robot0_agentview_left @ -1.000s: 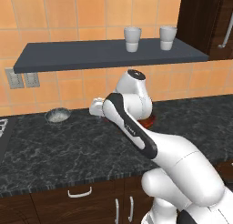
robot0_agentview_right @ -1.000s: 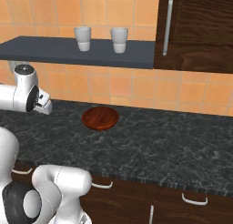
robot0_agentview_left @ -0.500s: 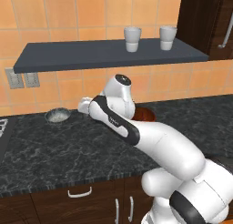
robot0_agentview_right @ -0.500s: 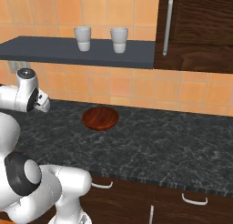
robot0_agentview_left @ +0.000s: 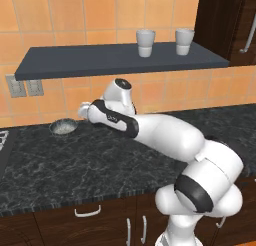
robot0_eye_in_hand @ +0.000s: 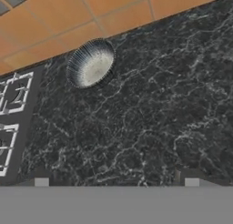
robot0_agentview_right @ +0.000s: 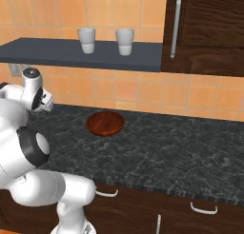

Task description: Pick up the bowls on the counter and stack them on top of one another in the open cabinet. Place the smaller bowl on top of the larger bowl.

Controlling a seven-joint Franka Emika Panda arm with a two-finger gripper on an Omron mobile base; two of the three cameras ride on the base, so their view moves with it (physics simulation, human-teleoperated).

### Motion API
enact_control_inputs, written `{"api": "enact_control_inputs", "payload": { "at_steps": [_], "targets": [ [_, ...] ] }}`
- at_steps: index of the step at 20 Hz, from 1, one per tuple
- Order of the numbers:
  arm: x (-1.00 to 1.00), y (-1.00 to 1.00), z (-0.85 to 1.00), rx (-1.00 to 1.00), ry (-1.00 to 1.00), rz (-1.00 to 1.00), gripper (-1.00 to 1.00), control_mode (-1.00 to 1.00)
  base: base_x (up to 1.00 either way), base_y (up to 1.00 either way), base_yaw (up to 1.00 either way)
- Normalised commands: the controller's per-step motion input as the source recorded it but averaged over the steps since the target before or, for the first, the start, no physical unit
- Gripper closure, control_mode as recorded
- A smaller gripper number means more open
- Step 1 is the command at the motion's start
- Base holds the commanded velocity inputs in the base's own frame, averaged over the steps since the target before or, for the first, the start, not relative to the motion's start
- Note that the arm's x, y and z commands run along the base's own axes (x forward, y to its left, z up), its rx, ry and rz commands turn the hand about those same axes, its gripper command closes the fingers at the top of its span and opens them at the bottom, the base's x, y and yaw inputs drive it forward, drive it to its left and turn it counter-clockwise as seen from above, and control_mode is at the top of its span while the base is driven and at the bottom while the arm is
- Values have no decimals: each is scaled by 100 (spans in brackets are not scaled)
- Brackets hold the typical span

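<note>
The smaller bowl (robot0_agentview_left: pixel 63 126), silvery-grey and ribbed, sits on the black counter (robot0_agentview_left: pixel 75 162) close to the tiled wall. My gripper (robot0_agentview_left: pixel 83 111) hovers just right of it and a little above, apart from it. In the hand view the smaller bowl (robot0_eye_in_hand: pixel 91 63) lies ahead, upper left of centre, and my gripper (robot0_eye_in_hand: pixel 116 182) is open, its fingertips (robot0_eye_in_hand: pixel 42 182) wide apart with nothing between them. The larger bowl (robot0_agentview_right: pixel 105 122), glossy reddish-brown, rests on the counter (robot0_agentview_right: pixel 167 152) right of my gripper (robot0_agentview_right: pixel 47 102). The open cabinet (robot0_agentview_left: pixel 120 60) hangs above as a slate-blue shelf.
Two white cups (robot0_agentview_left: pixel 145 42) (robot0_agentview_left: pixel 184 41) stand on the right half of the shelf. A stove grate (robot0_eye_in_hand: pixel 11 123) borders the counter left of the grey bowl. Wall outlets (robot0_agentview_left: pixel 17 86) sit above it. A tall dark cupboard (robot0_agentview_right: pixel 205 28) closes the shelf's right end.
My arm has swung left along the wall, carrying the open gripper closer to the grey bowl. Both bowls have stayed put.
</note>
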Motion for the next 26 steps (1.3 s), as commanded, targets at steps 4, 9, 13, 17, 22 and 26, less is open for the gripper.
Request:
{"api": "enact_control_inputs", "payload": {
  "at_steps": [4,9,13,17,22,26],
  "targets": [
    [46,28,-26,0,0,0,-100,-100,0,0,0],
    [46,22,-35,0,0,0,-100,-100,0,0,0],
    [45,13,-25,0,0,0,-100,-100,0,0,0],
    [50,9,-25,0,1,0,-100,-100,0,0,0],
    [16,30,-21,0,0,-5,-100,-100,0,0,0],
    [31,36,-26,0,0,-11,-100,-100,0,0,0]
  ]
}}
